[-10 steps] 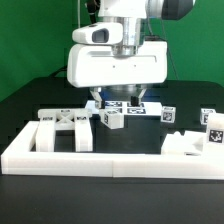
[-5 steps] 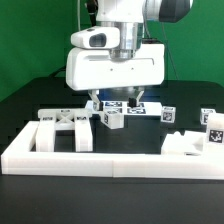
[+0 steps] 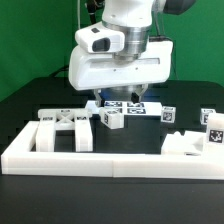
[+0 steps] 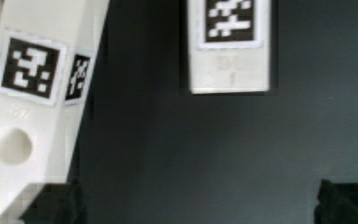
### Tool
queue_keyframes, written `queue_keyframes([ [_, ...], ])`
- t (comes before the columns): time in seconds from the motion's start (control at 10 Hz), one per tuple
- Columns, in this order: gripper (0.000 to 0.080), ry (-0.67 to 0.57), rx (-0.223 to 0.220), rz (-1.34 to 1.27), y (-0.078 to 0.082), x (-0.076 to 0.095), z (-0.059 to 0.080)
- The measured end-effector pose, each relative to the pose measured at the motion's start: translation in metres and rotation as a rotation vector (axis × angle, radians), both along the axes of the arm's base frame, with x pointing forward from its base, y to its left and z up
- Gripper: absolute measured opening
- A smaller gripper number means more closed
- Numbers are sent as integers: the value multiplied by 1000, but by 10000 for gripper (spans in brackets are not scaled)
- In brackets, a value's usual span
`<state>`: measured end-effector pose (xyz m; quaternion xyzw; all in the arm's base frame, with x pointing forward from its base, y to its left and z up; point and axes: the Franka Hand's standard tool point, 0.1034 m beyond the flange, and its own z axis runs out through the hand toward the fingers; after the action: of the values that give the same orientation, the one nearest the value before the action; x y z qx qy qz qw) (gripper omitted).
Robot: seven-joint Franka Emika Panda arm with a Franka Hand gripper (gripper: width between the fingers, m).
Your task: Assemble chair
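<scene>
The white gripper (image 3: pixel 118 102) of a robot arm hangs low over a black tabletop (image 3: pixel 30 95) scattered with white chair parts, each carrying small black-and-white tags. Compared with a moment ago its broad body has tipped slightly off level, while every part lies where it was. The fingers (image 4: pixel 48 205) stand wide apart with only bare tabletop between them, so nothing is held. In the wrist view a long tagged piece with a round hole (image 4: pixel 25 130) and a shorter tagged piece (image 4: pixel 229 55) lie just ahead of the fingers, apart from each other. In the exterior view the X-braced frame (image 3: pixel 62 128) sits toward the left, a flat panel (image 3: pixel 185 145) toward the right, both behind the long low border wall (image 3: pixel 100 162). An upright leg appears joined to the seat at the right, so the chair looks started. The tilt probably means the wrist is lining up for a pick.
</scene>
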<state>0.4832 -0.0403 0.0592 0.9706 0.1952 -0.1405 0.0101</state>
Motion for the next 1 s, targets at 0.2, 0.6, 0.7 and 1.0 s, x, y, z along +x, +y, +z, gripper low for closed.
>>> queue_keyframes([
  [0.2, 649, 134, -24, -1, 3, -4, -2],
  [0.6, 649, 306, -175, -50, -10, -28, -15],
  [0.7, 649, 422, -199, -55, -9, -36, -13],
  [1.0, 648, 594, -253, -56, -12, -35, -20],
])
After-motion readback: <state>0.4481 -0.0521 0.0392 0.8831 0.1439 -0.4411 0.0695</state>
